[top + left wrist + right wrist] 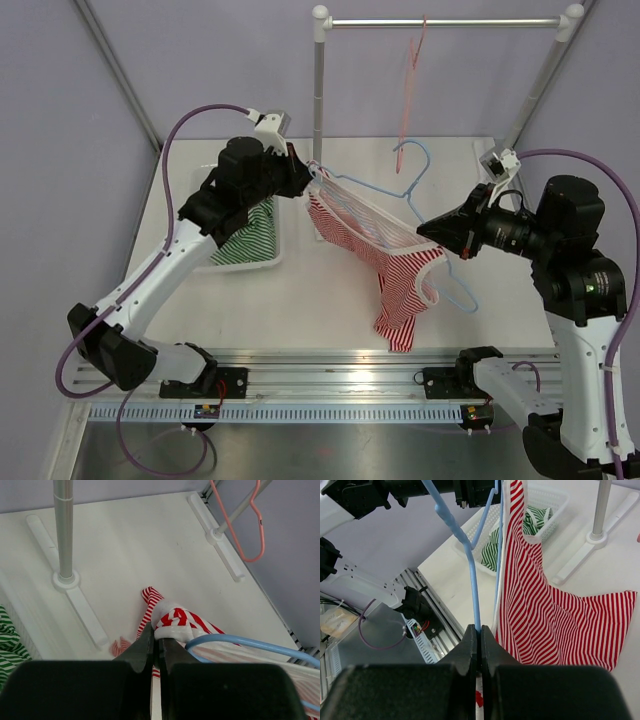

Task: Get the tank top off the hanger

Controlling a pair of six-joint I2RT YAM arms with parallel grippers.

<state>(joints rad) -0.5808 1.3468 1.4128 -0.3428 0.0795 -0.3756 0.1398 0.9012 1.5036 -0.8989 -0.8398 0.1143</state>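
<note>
A red-and-white striped tank top (pixel 385 255) hangs on a light blue hanger (pixel 415 185) held in the air above the white table. My left gripper (pixel 306 176) is shut on the top's white-edged strap (pixel 172 622) at the hanger's left end, next to the blue wire (pixel 240 642). My right gripper (pixel 425 230) is shut on the blue hanger wire (pixel 474 595), beside the striped cloth (pixel 545 615). The top's lower end droops toward the table.
A white basket (pixel 262 262) with a green-striped garment (pixel 248 238) stands at the left. A clothes rail (pixel 445 22) on two posts stands at the back with a pink hanger (pixel 412 70) on it. The rail's feet (pixel 80 605) lie on the table.
</note>
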